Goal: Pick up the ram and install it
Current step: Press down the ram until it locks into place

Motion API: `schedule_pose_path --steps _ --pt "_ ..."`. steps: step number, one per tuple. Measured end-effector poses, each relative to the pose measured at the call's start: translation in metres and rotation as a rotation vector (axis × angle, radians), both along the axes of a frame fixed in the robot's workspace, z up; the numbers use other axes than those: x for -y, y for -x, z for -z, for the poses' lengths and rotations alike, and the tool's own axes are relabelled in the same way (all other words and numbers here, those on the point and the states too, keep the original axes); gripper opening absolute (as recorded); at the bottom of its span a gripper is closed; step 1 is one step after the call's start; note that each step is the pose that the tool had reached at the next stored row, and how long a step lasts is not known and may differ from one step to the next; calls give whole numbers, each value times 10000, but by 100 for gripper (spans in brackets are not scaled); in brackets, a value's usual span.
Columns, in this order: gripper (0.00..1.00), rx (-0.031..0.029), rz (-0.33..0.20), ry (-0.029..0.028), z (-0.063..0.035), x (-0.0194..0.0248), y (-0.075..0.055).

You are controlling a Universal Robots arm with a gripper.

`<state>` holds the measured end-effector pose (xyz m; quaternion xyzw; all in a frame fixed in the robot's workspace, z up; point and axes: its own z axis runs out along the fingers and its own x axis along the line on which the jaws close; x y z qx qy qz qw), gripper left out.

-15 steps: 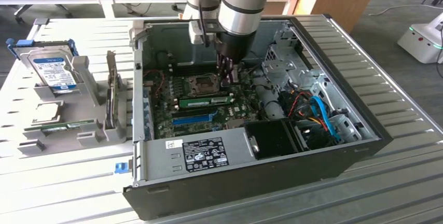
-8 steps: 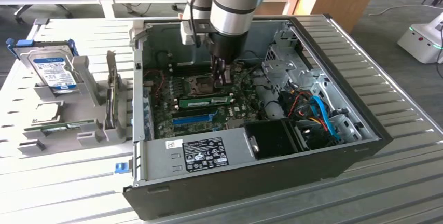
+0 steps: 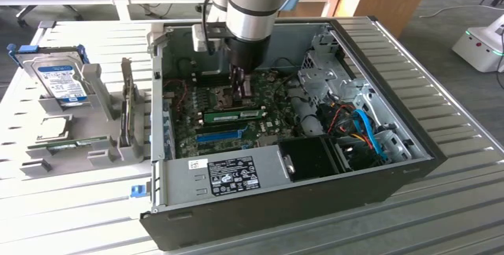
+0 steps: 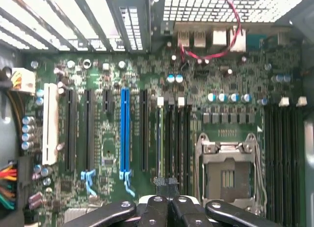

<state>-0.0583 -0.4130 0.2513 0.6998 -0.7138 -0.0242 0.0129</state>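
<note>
Fingers [image 4: 169, 195] pressed together (gripping nothing) inside the computer case [image 3: 409, 166]; ram [image 3: 235, 114] seated.

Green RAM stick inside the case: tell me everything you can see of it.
The thin green circuit-board ram stick stands on its long edge on the motherboard, level, with darker chips along its face. It lies between the long blue plastic slot and the arm's shut black gripper. Full seating and any contact with the gripper can't be told.
</note>
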Motion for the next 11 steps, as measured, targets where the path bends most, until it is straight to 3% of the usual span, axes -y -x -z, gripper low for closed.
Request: schedule_pose_path --steps 11 --pt "11 1 0 -1 1 0 220"
